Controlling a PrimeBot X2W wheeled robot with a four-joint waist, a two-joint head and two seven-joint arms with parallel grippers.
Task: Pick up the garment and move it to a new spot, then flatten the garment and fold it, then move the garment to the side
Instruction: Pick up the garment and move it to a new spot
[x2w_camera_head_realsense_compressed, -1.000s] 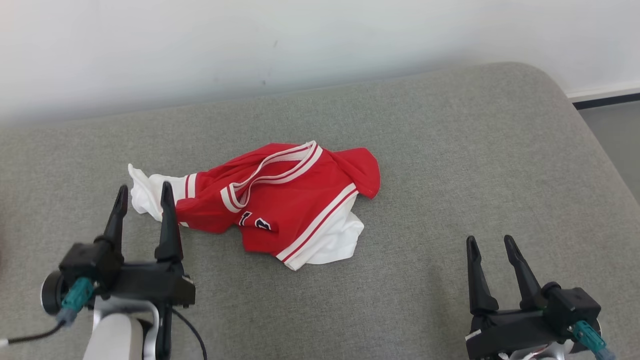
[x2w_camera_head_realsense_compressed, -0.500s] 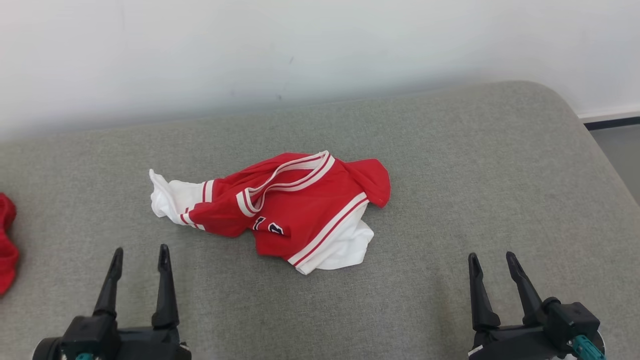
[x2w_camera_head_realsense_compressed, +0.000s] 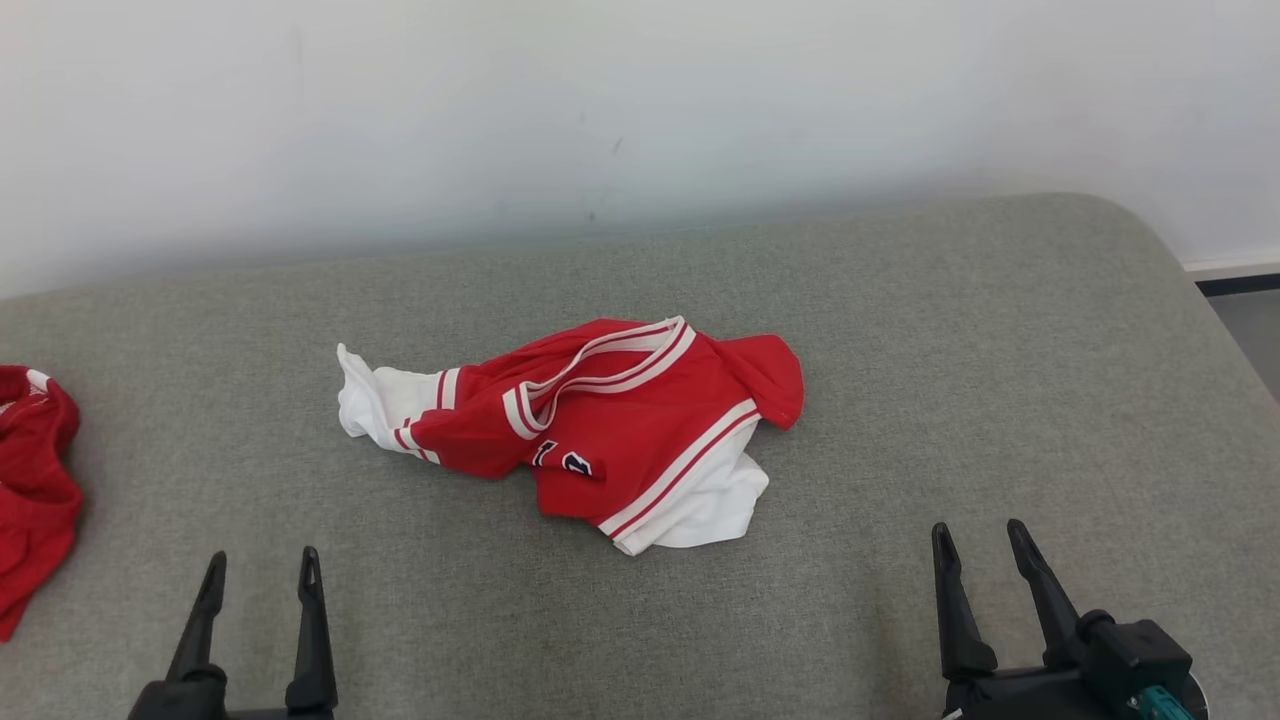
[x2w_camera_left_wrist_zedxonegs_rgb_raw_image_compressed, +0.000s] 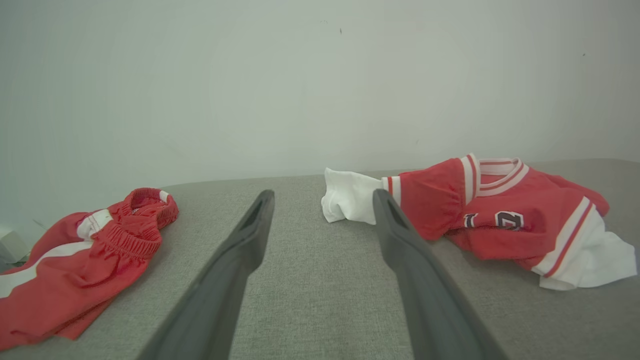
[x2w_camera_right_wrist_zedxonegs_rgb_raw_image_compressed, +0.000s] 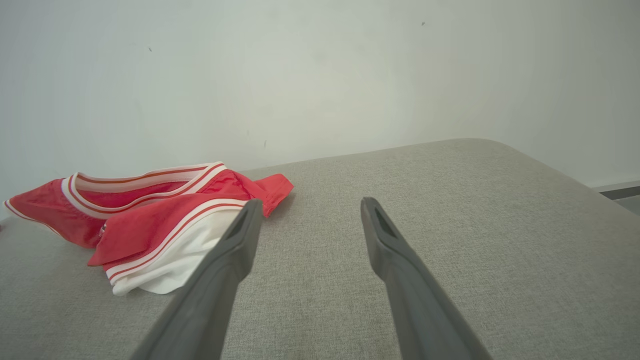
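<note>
The garment (x2w_camera_head_realsense_compressed: 600, 430), a red jersey with white trim and a white sleeve, lies crumpled in the middle of the grey cushion (x2w_camera_head_realsense_compressed: 900, 350). My left gripper (x2w_camera_head_realsense_compressed: 260, 558) stands open near the front edge, short of the white sleeve and apart from it. In the left wrist view the garment (x2w_camera_left_wrist_zedxonegs_rgb_raw_image_compressed: 500, 220) lies ahead to the right of the open left gripper (x2w_camera_left_wrist_zedxonegs_rgb_raw_image_compressed: 324, 196). At the lower right my right gripper (x2w_camera_head_realsense_compressed: 978, 530) is open and holds nothing. The right wrist view has the garment (x2w_camera_right_wrist_zedxonegs_rgb_raw_image_compressed: 150, 220) off to the left of the right gripper (x2w_camera_right_wrist_zedxonegs_rgb_raw_image_compressed: 311, 201).
A second red piece with white stripes, shorts with an elastic waist (x2w_camera_head_realsense_compressed: 35, 480), lies at the cushion's left edge, also as the shorts (x2w_camera_left_wrist_zedxonegs_rgb_raw_image_compressed: 90, 250). A pale wall (x2w_camera_head_realsense_compressed: 640, 120) runs behind. The cushion's rounded right end drops to the floor (x2w_camera_head_realsense_compressed: 1245, 320).
My left gripper has drawn back from the white sleeve toward the front edge, still open. The head view has shifted, bringing the red shorts in at the left. The garment lies as before.
</note>
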